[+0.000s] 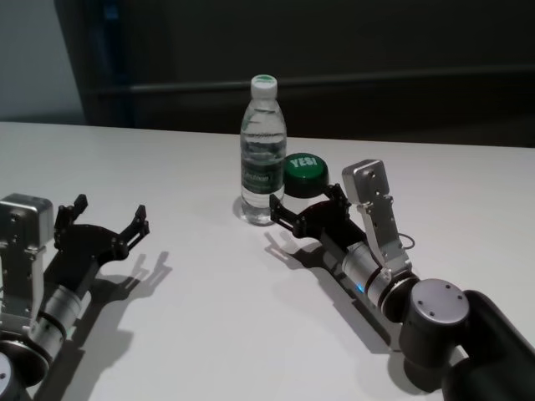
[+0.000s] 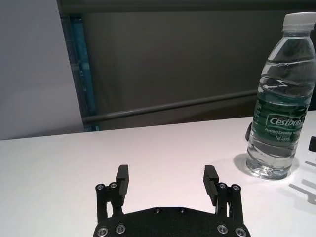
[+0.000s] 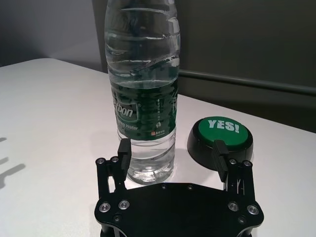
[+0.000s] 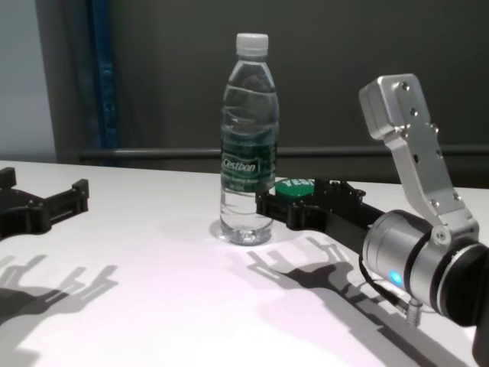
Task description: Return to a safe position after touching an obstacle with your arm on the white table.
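- Clear plastic, with a white cap and a green label: this is the obstacle (image 1: 263, 150), and it stands upright on the white table (image 1: 209, 334), near the far middle, just beside a green-topped button (image 1: 304, 173) on its right.
- We judge that the step in hand is the retreat of the right arm. To do it well, we should pull the right gripper (image 1: 308, 206) straight back along its own line, away from the bottle, without swinging sideways, because a side push on such a tall light thing can tip it.
- We should also keep the height during the retreat, so the arm does not scrape the button.
- Our right gripper lies low over the table and points at the bottle's base. Its jaws are wide open and hold nothing; one finger (image 3: 124, 148) is right at the bottle's lower wall, and we cannot tell if it touches.
- Our left gripper (image 1: 100, 219) rests well apart on the left side of the table, with jaws also wide open and empty.
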